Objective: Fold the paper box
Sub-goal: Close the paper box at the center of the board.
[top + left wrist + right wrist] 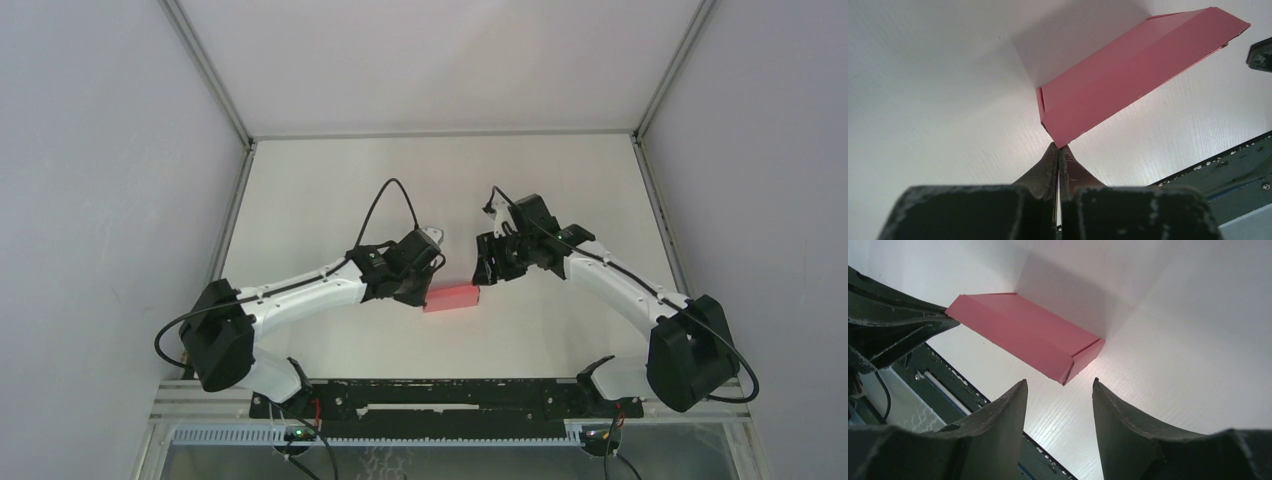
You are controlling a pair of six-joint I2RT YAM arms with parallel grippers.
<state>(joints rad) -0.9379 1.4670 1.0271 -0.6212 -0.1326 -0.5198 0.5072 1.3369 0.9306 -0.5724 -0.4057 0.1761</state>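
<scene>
So on the far left, my left hand (1059,150) is closed up tight, both fingers (1048,167) pressed flat together. The tips sit right at the near corner of the pink matte cardboard paper box (1128,75). Honestly I can't tell if there's a sliver of cardboard pinched in there or if I'm just touching the corner.

The box lies on the white table (330,190), pretty much in the middle between my two arms. It looks like a low, long rectangular shape with its panels folded over, and one end panel faces my right side. From above it's just a small pink patch (453,297) at the tip of my left hand (418,285).

Over on the right, my right hand (1058,382) is open, fingers (998,415) spread apart with bare table showing between them. It's holding nothing. The box's end corner (1023,335) sits just past the fingertips, close but not touching.
</scene>
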